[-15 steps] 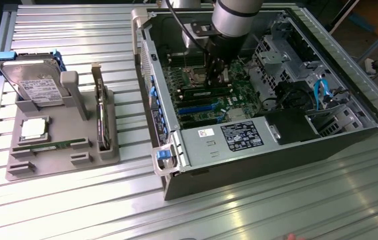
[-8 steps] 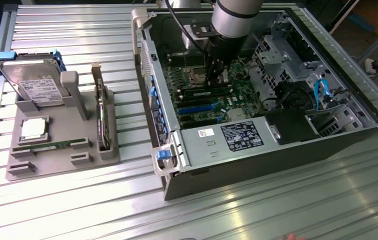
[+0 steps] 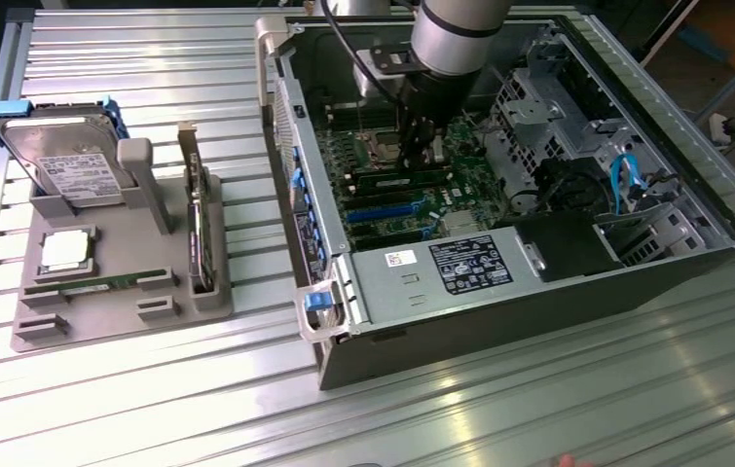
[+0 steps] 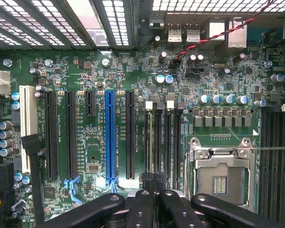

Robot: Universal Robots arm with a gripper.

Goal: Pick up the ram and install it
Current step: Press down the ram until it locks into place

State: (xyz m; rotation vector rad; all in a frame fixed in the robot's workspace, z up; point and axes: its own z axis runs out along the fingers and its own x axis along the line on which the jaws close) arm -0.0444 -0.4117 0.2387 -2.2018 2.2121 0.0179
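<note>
The ram (image 3: pixel 91 283), a thin green stick, stands in a memory slot on the motherboard, inside the computer case (image 3: pixel 497 292). My gripper (image 3: pixel 417 146) is right over it, reaching down inside the open case over the motherboard (image 3: pixel 393 195). In the wrist view the black fingers (image 4: pixel 141 204) are pressed together, and the gripper (image 4: pixel 154 183) is shut with nothing seen between them. It hovers at the end of the dark memory slots (image 4: pixel 164 137), beside the bare CPU socket (image 4: pixel 221 175).
The grey fixture on the exterior view's left carries another ram stick, a silver hard drive (image 3: pixel 62 161) with blue clips, an upright expansion card (image 3: pixel 199 229) and a square chip (image 3: pixel 66 250). Drive cages (image 3: pixel 549 117), blue cables (image 3: pixel 623 180) and a power supply (image 3: pixel 432 272) crowd the case. Expansion slots (image 4: pixel 109 135) lie beside the memory slots.
</note>
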